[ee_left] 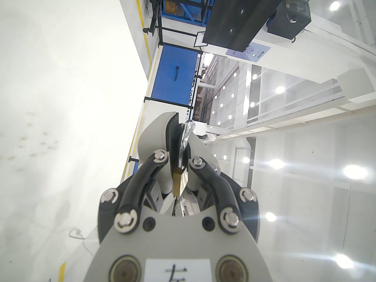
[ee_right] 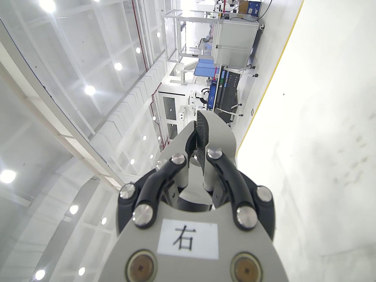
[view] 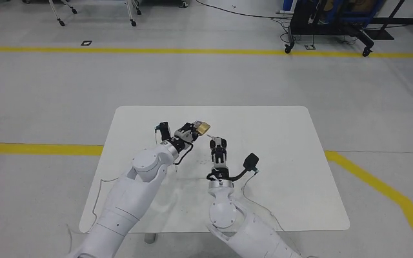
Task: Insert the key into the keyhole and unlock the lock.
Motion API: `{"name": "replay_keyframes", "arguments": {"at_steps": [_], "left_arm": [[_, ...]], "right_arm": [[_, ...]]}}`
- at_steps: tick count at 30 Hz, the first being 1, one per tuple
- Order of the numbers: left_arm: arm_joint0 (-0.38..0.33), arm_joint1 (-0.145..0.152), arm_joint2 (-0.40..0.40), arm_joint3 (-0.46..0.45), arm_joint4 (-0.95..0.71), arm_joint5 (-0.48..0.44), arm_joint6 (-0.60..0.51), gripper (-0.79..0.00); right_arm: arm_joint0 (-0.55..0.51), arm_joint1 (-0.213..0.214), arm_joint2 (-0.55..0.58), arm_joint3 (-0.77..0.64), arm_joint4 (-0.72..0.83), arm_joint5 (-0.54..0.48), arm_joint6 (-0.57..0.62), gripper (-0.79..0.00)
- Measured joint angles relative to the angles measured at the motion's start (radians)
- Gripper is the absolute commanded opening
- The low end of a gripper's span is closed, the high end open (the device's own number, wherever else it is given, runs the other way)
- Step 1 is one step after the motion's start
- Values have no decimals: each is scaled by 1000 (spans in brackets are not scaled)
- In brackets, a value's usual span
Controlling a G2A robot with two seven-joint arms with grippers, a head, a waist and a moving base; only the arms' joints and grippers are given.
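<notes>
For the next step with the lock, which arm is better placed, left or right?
Probably the right. The left gripper is shut on the lock and need only hold it. The right gripper, fingers shut, is close beside the lock, apart from it; it holds the key.

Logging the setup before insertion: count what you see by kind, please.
Lock: 1, brass, held in the left pincer
Key: 1, held in the right pincer
Pincer: 2, counting the right pincer
Table: 1
Total: 5
</notes>
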Motion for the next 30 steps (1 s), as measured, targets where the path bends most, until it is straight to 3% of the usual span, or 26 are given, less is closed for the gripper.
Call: {"name": "replay_keyframes", "arguments": {"at_steps": [30], "left_arm": [[10, -13, -8, -18, 76, 25, -12, -785]], "right_arm": [[-5, -94, 58, 73, -73, 34, -39, -785]]}}
